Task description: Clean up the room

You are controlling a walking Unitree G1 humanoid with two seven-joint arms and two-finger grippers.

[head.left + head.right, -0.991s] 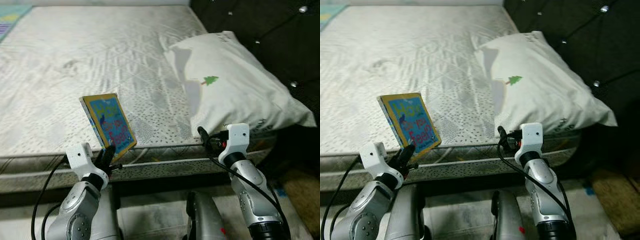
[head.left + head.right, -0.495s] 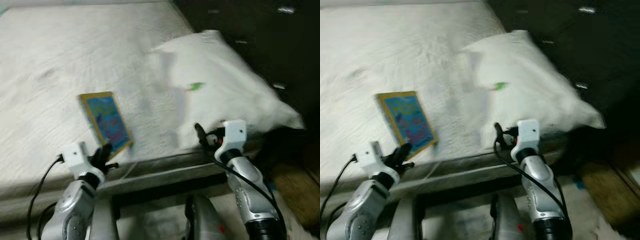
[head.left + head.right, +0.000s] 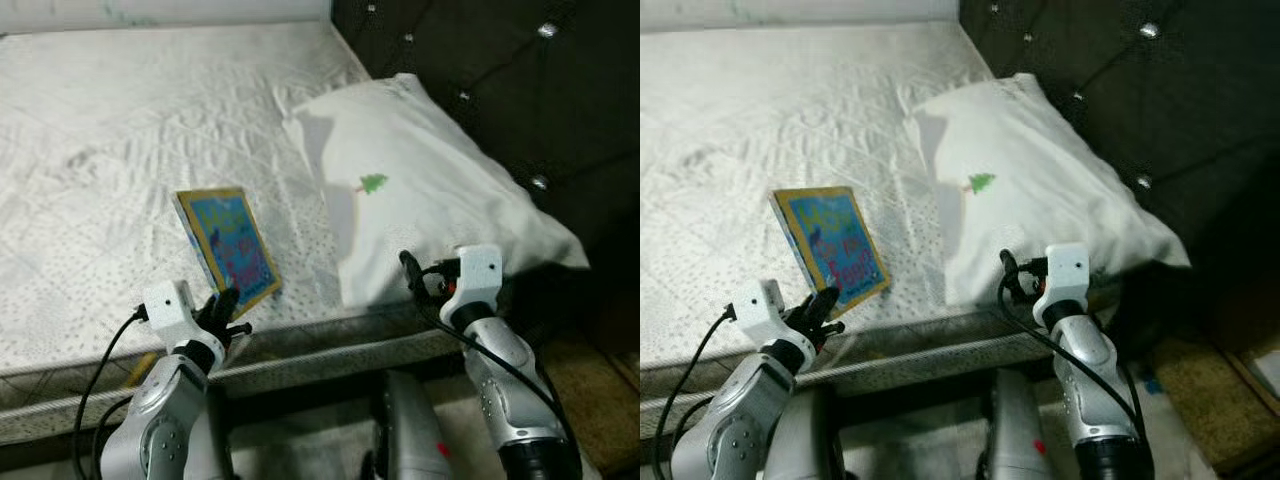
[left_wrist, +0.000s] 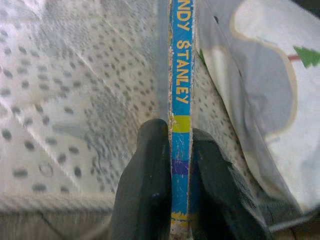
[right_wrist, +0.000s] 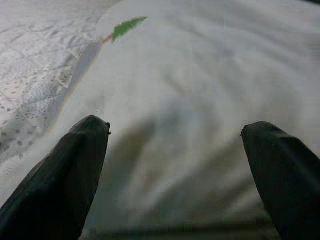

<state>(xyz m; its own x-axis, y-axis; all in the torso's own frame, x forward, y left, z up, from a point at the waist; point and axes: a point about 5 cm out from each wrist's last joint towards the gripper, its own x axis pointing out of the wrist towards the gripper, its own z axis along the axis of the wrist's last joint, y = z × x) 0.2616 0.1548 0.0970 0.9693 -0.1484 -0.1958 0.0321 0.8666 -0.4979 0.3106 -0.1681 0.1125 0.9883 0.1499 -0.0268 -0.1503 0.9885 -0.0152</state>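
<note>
The blue-and-yellow children's book has a glossy card cover (spine edges scuffed); the white quilted mattress and white pillow are matt cloth.

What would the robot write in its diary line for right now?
left hand: shut on book over mattress | right hand: open, facing pillow

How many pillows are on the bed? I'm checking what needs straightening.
1. The white pillow lies at the head end of the mattress, beside the dark headboard, in front of the right gripper.
</note>
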